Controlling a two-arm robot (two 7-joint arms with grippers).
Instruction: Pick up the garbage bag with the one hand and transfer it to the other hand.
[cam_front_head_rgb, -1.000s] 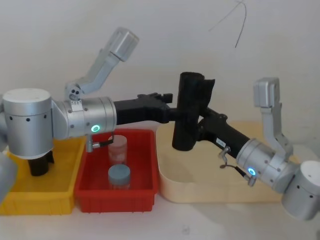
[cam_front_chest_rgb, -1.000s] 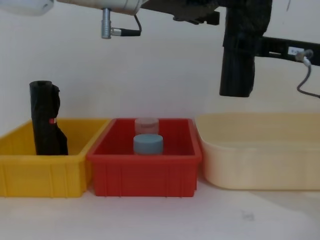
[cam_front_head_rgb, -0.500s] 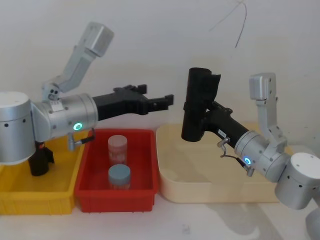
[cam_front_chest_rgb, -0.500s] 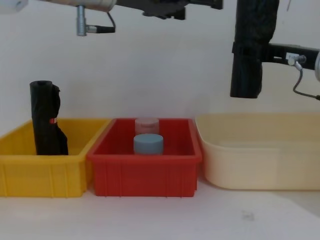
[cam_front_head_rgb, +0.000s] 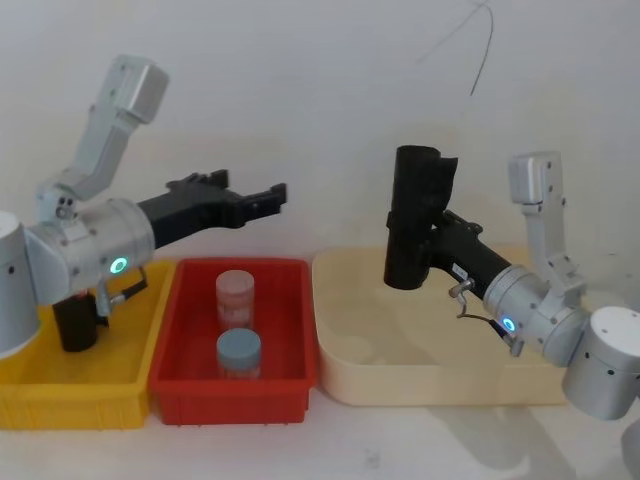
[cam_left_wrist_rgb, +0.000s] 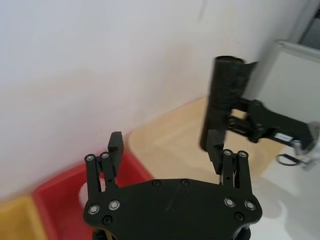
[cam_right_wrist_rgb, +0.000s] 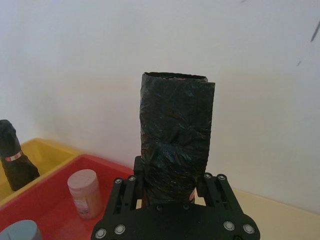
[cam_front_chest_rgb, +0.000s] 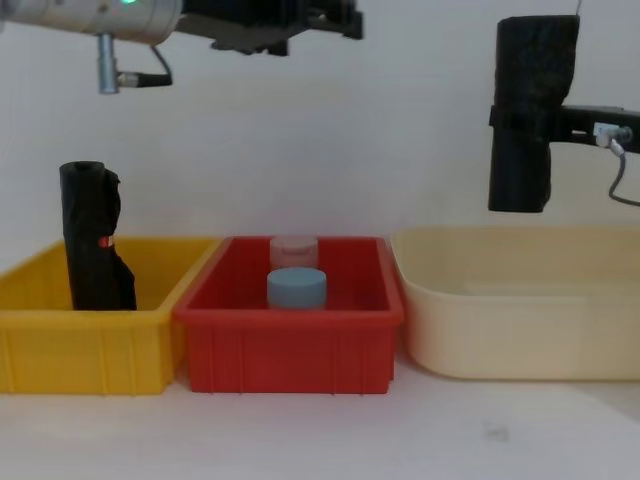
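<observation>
Right jaws around bag (cam_right_wrist_rgb: 175, 130), perhaps midway

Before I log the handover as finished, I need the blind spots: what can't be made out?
- Pads of the right claw: covered by the garbage bag, right wrist view.
- Second black roll: base behind the yellow bin wall, chest view.
- Pink jar: lower part behind the blue-lidded jar, chest view.
- Left claw: cut by the chest view's top edge.
</observation>
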